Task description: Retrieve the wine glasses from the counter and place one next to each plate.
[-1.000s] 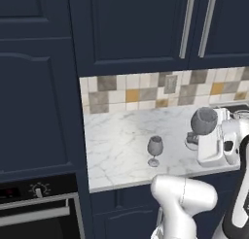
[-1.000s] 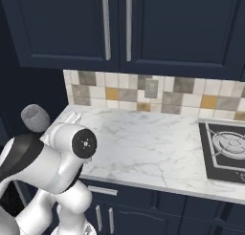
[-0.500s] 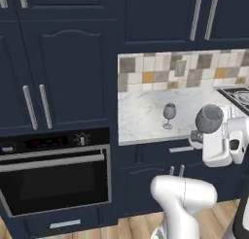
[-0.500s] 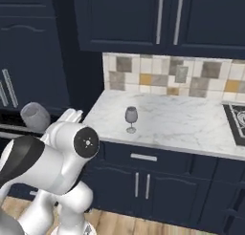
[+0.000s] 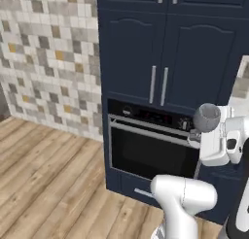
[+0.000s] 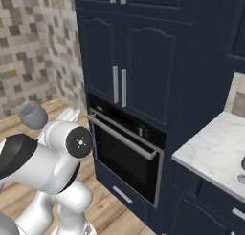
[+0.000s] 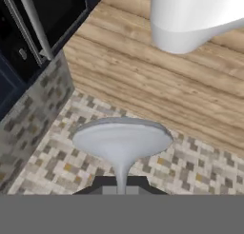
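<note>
While I drive the base round, both base views take in the tall navy cabinets and the built-in oven under them, with the wooden floor and a tiled wall to the left; no plate shows in them, so I judge this the carrying step, one glass picked up and on its way to a plate. At the right of the right base view the corner of the marble desk shows; a grey shape at its far right edge may be the second glass, though it is too cut off to tell. My pincer is closed narrow on the stem of the wine glass, which rides bowl uppermost beside the white hand; in the hand view its foot hangs just above the finger tips. Next, I reckon, I must keep the glass steady, find the plates, and set it upright just beside one.
</note>
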Controlling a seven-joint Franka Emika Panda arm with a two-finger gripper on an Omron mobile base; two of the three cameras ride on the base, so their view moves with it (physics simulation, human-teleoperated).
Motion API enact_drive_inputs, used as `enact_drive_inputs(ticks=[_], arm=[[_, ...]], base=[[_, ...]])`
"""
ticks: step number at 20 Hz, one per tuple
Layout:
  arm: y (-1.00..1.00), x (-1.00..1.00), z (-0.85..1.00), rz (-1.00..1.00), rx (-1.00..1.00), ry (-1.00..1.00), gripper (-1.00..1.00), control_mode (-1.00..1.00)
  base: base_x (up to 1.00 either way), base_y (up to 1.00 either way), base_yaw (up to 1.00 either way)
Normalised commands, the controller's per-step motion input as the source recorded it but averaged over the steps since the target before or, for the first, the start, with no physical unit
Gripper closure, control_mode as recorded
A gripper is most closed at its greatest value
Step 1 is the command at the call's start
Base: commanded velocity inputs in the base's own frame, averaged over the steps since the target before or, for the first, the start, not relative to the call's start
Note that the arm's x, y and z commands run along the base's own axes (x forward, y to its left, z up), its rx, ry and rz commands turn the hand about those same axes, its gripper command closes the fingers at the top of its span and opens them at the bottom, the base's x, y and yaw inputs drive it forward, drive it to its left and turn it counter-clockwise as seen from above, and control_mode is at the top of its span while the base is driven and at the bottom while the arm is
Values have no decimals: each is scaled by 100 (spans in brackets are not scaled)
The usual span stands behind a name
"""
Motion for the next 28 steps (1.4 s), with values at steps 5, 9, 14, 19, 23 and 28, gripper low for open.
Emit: enact_drive_inputs(ticks=[5,9,14,19,23,28], arm=[[0,0,0,0,0,0,100,100],[0,0,0,0,0,0,100,100],[0,0,0,0,0,0,100,100],[0,0,0,0,0,0,100,100],[0,0,0,0,0,0,100,100],[0,0,0,0,0,0,100,100]], base=[[0,23,100],[0,3,100],[0,0,100],[0,0,100],[0,0,100],[0,0,100]])
